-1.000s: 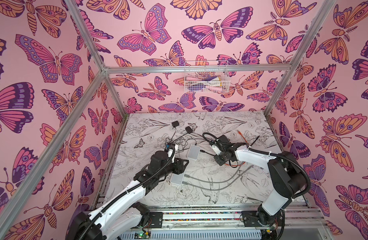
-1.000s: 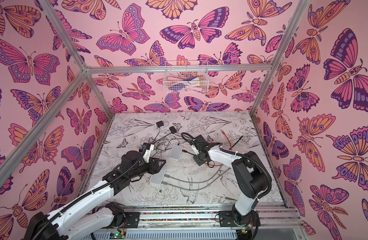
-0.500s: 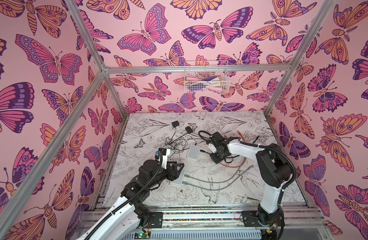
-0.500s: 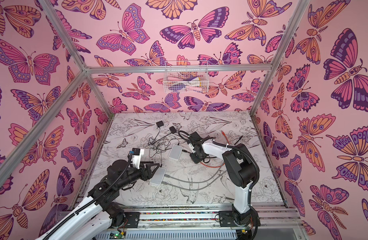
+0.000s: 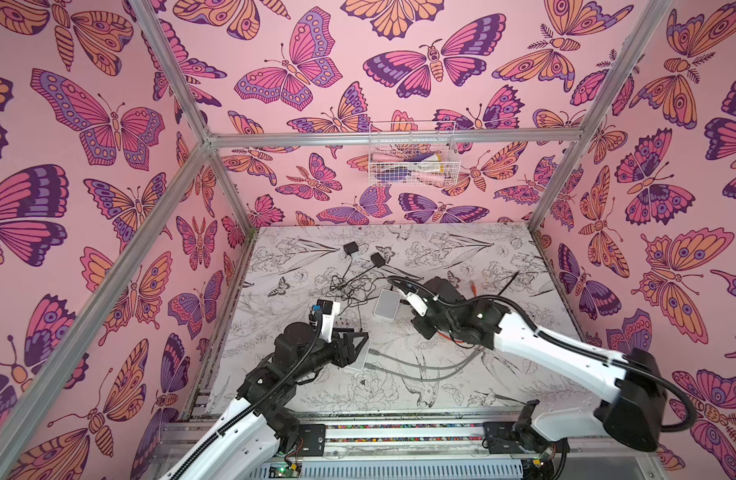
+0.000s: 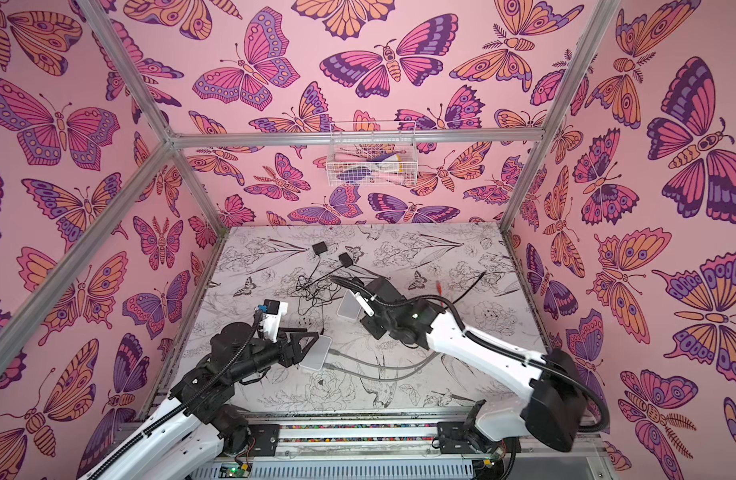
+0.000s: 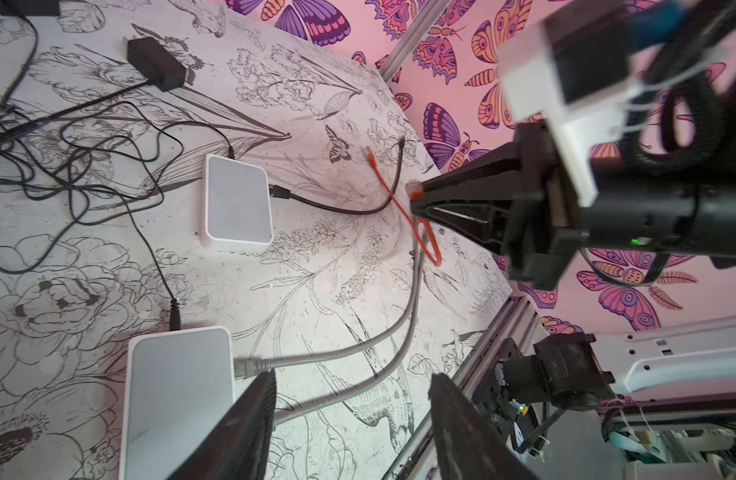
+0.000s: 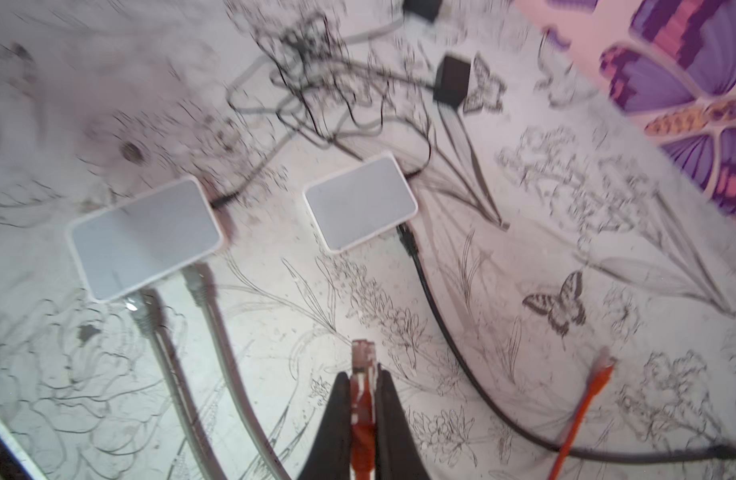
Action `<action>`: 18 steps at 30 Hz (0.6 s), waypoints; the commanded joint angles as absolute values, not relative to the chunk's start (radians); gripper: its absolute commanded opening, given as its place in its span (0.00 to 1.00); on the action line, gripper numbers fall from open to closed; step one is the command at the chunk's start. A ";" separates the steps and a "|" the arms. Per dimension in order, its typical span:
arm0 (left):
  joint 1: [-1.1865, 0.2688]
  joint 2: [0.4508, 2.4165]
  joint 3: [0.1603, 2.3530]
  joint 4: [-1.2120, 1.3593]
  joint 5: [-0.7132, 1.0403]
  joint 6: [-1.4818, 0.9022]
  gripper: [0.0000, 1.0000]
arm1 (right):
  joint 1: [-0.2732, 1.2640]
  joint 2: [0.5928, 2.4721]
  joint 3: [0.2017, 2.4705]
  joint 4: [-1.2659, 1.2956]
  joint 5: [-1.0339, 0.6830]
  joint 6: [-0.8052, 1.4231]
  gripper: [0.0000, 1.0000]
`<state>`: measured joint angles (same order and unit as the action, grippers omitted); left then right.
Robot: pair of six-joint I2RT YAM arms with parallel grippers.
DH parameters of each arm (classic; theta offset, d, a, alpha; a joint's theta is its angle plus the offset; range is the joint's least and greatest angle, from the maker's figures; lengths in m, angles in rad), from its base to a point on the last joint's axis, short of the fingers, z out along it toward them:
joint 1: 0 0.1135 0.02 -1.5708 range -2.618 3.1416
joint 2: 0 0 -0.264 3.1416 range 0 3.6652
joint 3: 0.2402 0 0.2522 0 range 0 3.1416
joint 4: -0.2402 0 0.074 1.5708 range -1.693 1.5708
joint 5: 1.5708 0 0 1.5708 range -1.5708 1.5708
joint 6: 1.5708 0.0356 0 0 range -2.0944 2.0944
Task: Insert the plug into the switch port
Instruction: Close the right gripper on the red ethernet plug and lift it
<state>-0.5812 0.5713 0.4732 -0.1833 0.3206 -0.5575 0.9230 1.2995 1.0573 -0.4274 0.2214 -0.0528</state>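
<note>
My right gripper point(image 8: 363, 373) is shut on an orange plug point(image 8: 363, 355), whose tip sticks out past the fingertips. It hangs above the table, pointing between two white switches. The farther switch point(image 8: 360, 203) point(image 5: 386, 303) has a black cable in its side. The nearer switch point(image 8: 144, 237) point(image 7: 179, 395) holds two grey cables. My left gripper point(image 7: 353, 376) point(image 5: 360, 338) is open and empty, one finger over the nearer switch's cable edge. In the left wrist view the right gripper point(image 7: 416, 201) holds the plug point(image 7: 415, 189) off the table. Neither switch's ports show.
The orange cable's other end point(image 8: 603, 370) point(image 5: 474, 286) lies loose on the table toward the right. Thin black wires point(image 5: 349, 286) tangle behind the switches, leading to two black adapters point(image 5: 350, 248). The grey cables point(image 5: 420, 368) curve across the front. A wire basket point(image 5: 412, 164) hangs on the back wall.
My right gripper has shut on the orange plug and drawn a little toward the front. The left arm pulled back toward the front left, and its jaws stayed open.
</note>
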 commanded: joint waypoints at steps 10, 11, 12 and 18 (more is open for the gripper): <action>-0.628 0.563 0.477 0.039 0.483 -0.649 0.64 | 1.117 1.012 0.704 0.031 0.292 -0.180 0.00; -0.635 0.594 0.488 0.044 0.488 -0.642 0.64 | 1.120 1.014 0.704 0.032 0.301 -0.185 0.00; -0.645 0.620 0.497 0.044 0.490 -0.636 0.63 | 1.124 1.015 0.701 0.035 0.312 -0.188 0.00; -0.724 0.756 0.525 0.054 0.433 -0.596 0.61 | 1.157 1.034 0.670 0.096 0.370 -0.241 0.00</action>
